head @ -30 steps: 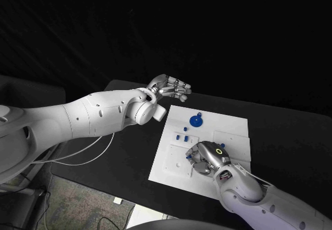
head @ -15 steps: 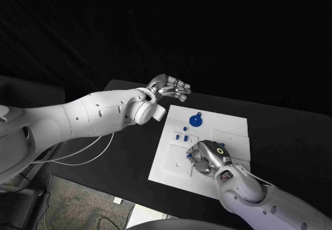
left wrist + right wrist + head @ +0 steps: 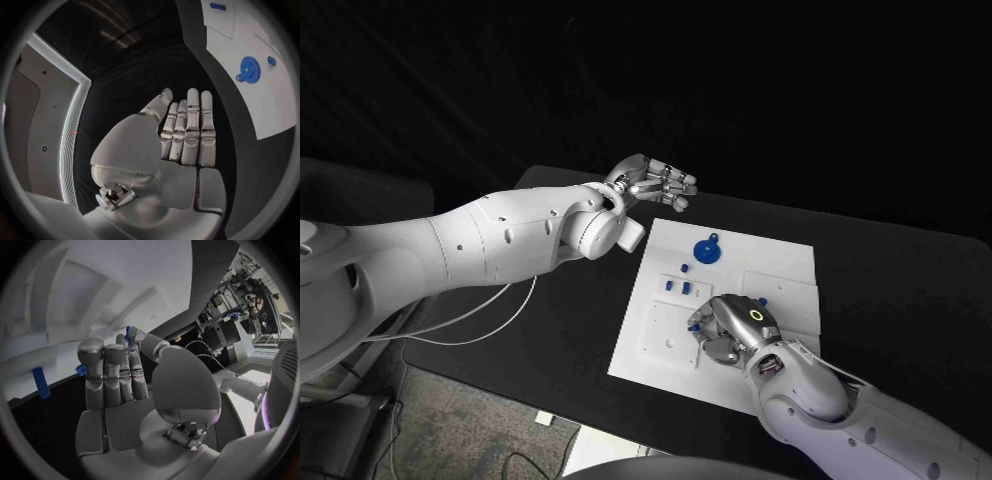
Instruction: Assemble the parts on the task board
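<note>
The white task board (image 3: 785,262) lies in the middle of the black table. A blue gear (image 3: 710,251) sits near its far edge, also seen in the left wrist view as the gear (image 3: 249,67). Three small blue parts (image 3: 679,288) stand in the board's left half. My right hand (image 3: 734,331) rests low over the board's near middle, and a small blue part (image 3: 128,332) is pinched between its thumb and a fingertip. Another blue peg (image 3: 41,382) stands on the board beside those fingers. My left hand (image 3: 655,184) hovers off the board's far left corner, fingers straight, holding nothing.
My left arm (image 3: 502,240) spans the table's left side. A thin white cable (image 3: 480,318) hangs below it, over the table's left edge. Bare black table (image 3: 906,290) lies to the right of the board.
</note>
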Robot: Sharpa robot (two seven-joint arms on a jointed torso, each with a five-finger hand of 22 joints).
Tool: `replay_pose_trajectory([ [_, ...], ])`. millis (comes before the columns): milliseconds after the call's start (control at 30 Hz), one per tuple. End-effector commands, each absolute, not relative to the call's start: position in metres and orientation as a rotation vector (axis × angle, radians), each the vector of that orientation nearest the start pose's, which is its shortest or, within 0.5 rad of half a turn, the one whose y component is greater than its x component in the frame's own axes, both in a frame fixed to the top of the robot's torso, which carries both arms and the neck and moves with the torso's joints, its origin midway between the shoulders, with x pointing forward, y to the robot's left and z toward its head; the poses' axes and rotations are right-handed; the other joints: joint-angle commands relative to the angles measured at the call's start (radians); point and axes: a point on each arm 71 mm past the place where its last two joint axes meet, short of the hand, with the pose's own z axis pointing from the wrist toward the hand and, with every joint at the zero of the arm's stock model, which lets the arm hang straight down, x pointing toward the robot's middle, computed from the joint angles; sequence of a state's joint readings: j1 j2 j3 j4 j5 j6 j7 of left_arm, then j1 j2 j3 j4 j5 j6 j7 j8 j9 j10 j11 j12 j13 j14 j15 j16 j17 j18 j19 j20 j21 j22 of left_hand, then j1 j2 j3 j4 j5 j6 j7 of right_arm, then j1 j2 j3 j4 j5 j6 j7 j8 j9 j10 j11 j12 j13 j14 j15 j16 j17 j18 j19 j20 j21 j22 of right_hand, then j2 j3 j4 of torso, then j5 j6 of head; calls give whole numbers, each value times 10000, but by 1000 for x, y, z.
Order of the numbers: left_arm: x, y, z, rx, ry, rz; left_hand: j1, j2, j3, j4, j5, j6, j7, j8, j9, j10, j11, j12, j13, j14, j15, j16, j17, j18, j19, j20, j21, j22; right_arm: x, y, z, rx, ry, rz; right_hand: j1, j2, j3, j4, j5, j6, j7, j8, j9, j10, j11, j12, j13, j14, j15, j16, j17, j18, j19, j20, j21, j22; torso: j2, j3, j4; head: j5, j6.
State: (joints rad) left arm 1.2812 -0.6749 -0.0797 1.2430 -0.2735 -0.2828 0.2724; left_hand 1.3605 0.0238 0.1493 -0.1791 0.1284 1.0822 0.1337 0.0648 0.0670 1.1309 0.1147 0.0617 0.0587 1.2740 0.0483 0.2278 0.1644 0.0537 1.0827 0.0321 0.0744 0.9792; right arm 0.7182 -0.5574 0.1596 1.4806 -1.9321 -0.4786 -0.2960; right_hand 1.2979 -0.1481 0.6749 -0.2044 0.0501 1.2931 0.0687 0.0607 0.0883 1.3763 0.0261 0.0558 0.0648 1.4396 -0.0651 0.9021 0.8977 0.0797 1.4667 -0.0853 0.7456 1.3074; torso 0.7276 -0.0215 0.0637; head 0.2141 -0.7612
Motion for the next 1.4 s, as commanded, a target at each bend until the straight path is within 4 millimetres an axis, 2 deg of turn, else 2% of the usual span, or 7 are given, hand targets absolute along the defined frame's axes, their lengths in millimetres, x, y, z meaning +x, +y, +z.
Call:
replay_pose_trajectory([
  [33, 547, 199, -168, -8156, 15410, -13389, 51, -55, 38, 30, 31, -54, 5, -10, -4, -49, -4, -2, 1, 9, 29, -32, -15, 205, -49, -17, -36, -9, 398, -77, -312, -2277, 16396, 6755, 17, 25, 6, 22, 35, 55, 6, 36, 6, 236, -130, 52, 8, -4, -45, -5, 9, 168, 514, -67, 55, 897, 1, -8, 6, -86, 18],
  [400, 547, 199, -168, -8148, 15370, -13375, 71, -52, 38, 41, 51, -61, 5, -9, -4, -55, -4, -1, 1, 7, 28, -31, -15, 208, -44, -18, -36, -37, 398, -76, -312, -2323, 16260, 6628, 21, 34, -6, 12, 31, 54, 5, 34, 3, 238, -131, 53, 7, -7, -47, -14, 5, 164, 511, -70, 52, 897, 2, 0, 4, -56, 21],
  [533, 547, 199, -168, -8148, 15360, -13370, 67, -59, 38, 51, 54, -66, 8, -9, -4, -54, -4, -1, 1, 14, 26, -26, -13, 208, -41, -20, -30, -35, 398, -76, -311, -2269, 16146, 6610, 19, 35, 3, 9, 29, 62, 3, 37, 3, 243, -132, 53, 8, -2, -48, -4, 16, 164, 514, -72, 50, 897, 5, 1, 21, -44, -1],
  [900, 547, 200, -168, -8156, 15374, -13359, 54, -62, 31, 68, 46, -70, 7, -9, -4, -64, -1, -2, 1, 8, 31, -28, -14, 206, -41, -16, -35, -46, 398, -75, -309, -2182, 15981, 6542, 11, 28, 15, 8, 29, 66, 1, 36, 2, 254, -135, 54, 8, -2, -50, -2, 19, 164, 519, -75, 63, 899, 6, 8, 8, -35, -12],
  [1133, 547, 200, -168, -8159, 15381, -13357, 46, -64, 24, 87, 42, -75, 9, -9, -4, -68, 1, -1, 1, 11, 33, -26, -12, 205, -38, -12, -39, -68, 396, -73, -310, -2435, 16364, 6379, 2, 21, 24, 11, 23, 73, 0, 34, 2, 255, -137, 51, 6, -4, -53, -2, 24, 163, 516, -76, 67, 899, 2, -5, 13, -36, -25],
  [1300, 547, 199, -168, -8158, 15394, -13364, 46, -64, 24, 87, 42, -75, 9, -9, -4, -68, 1, -1, 1, 11, 33, -26, -12, 205, -38, -12, -39, -68, 397, -72, -312, -2516, 16578, 6173, 2, 32, 14, 13, 25, 67, 3, 35, 1, 251, -136, 53, 7, -10, -51, -20, 12, 158, 508, -74, 51, 896, 1, -17, 8, -1, 25],
  [1400, 547, 199, -168, -8157, 15402, -13369, 39, -62, 20, 104, 43, -70, 5, -9, -3, -70, 1, -1, 2, 8, 35, -27, -13, 205, -36, -9, -43, -90, 398, -72, -313, -2557, 16676, 6018, 2, 32, 14, 13, 25, 67, 3, 35, 1, 251, -136, 53, 7, -10, -51, -20, 12, 158, 508, -74, 51, 896, -2, -17, 11, -10, 15],
])
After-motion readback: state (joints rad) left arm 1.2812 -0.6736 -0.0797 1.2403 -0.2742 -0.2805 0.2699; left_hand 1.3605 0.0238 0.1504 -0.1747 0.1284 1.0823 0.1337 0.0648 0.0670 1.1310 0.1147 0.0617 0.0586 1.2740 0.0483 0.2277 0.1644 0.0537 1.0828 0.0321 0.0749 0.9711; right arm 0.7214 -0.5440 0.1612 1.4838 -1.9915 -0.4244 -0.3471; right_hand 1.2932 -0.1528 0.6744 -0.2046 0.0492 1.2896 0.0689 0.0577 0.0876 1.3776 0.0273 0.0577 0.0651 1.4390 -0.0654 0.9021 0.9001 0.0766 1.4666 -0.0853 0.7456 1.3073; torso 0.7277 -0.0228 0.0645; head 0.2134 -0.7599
